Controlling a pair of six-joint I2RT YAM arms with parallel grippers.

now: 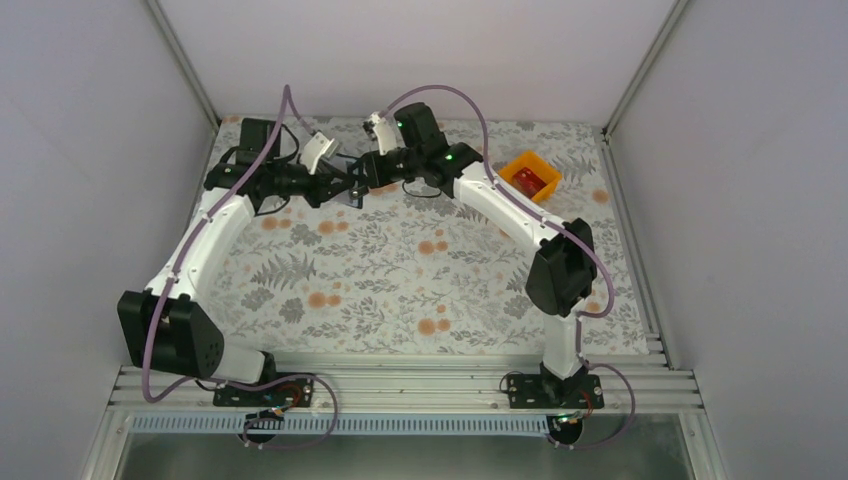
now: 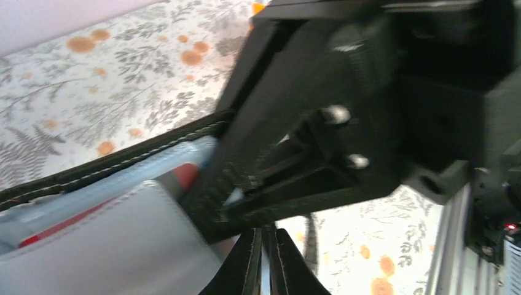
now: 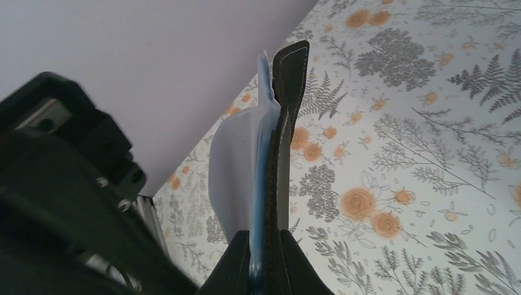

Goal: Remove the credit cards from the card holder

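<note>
The card holder (image 1: pixel 354 190) hangs above the table's far side, between my two grippers. My right gripper (image 3: pixel 265 258) is shut on its lower edge; its black stitched cover (image 3: pixel 284 141) stands upright, with blue lining and a grey flap to the left. In the left wrist view the card holder (image 2: pixel 123 163) lies open and a red credit card (image 2: pixel 186 174) peeks from a grey-blue pocket. My left gripper (image 2: pixel 268 264) is shut on a thin blue-and-black edge of the holder. The right gripper's black body (image 2: pixel 344 123) fills that view. The left gripper (image 1: pixel 338 187) meets the right gripper (image 1: pixel 366 180).
An orange bin (image 1: pixel 515 172) with something red (image 1: pixel 535 182) inside stands at the far right of the floral tablecloth (image 1: pixel 420 270). White walls enclose the table on three sides. Both arm bases sit on the metal rail (image 1: pixel 400 385) at the near edge.
</note>
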